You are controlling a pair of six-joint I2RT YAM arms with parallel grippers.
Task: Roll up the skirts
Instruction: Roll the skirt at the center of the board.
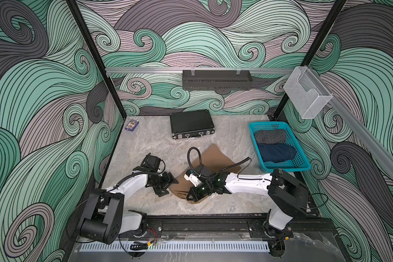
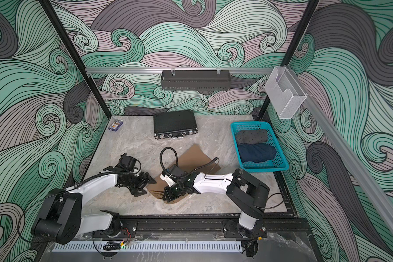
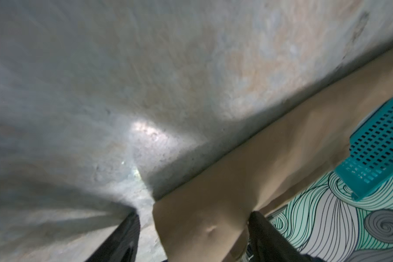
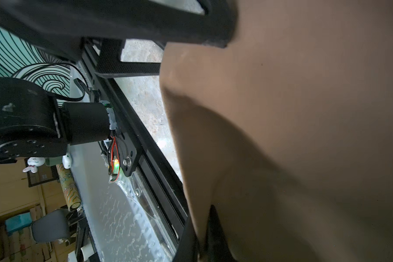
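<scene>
Marble-look tabletop [image 1: 145, 145] and the tan skirt were under both arms. Left gripper [image 1: 168, 187] had its jaws spread, with a corner of the tan skirt [image 1: 213, 156] lying loose between them. Right gripper [image 1: 189, 197] was pinched tight on that skirt's near edge. The skirt lay mostly flat mid-table, long axis running diagonally from the grippers away and to the right. Further out on the right, I saw the teal basket [image 1: 281, 169] holding the dotted grey skirt [image 1: 270, 136] and the denim skirt [image 1: 277, 153], both rolled and lying crosswise. Black case [image 1: 191, 123] sat at the back.
</scene>
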